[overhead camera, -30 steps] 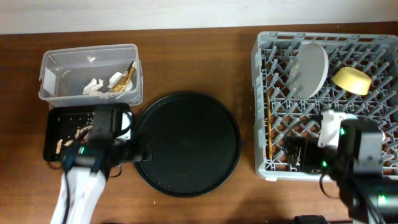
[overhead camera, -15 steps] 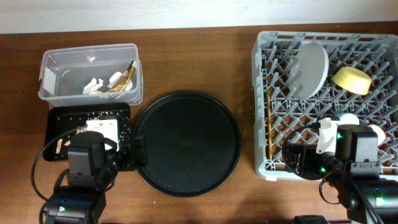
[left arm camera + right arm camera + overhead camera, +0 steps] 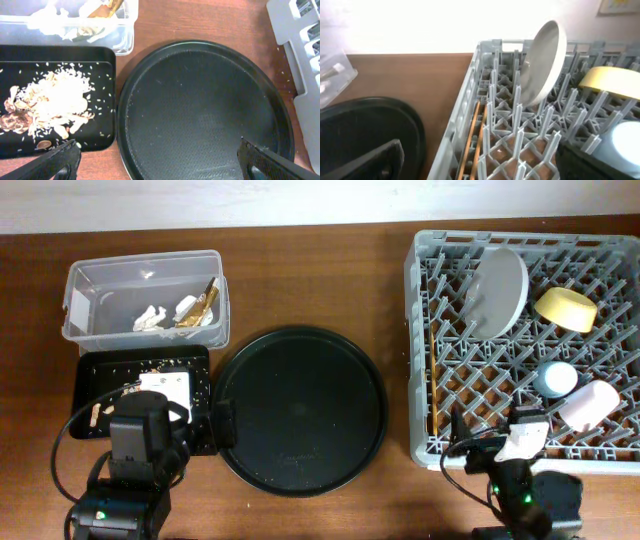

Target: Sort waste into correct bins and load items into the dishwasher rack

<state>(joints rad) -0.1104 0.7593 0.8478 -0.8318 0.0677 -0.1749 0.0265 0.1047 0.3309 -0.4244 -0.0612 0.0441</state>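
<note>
The clear tub holds crumpled white paper and a gold foil wrapper. The black tray holds food scraps. The grey rack holds the plate on edge, the yellow bowl, the blue cup, the pink cup and the chopsticks. My left gripper is open and empty above the gap between the black tray and the round tray. My right gripper is open and empty over the rack's front left corner.
A large round black tray lies between the bins and the rack, and it fills much of the left wrist view. Bare brown table runs behind it. Both arms sit at the table's front edge.
My left arm has risen. My right arm has turned above the rack, uncovering the blue and pink cups there.
</note>
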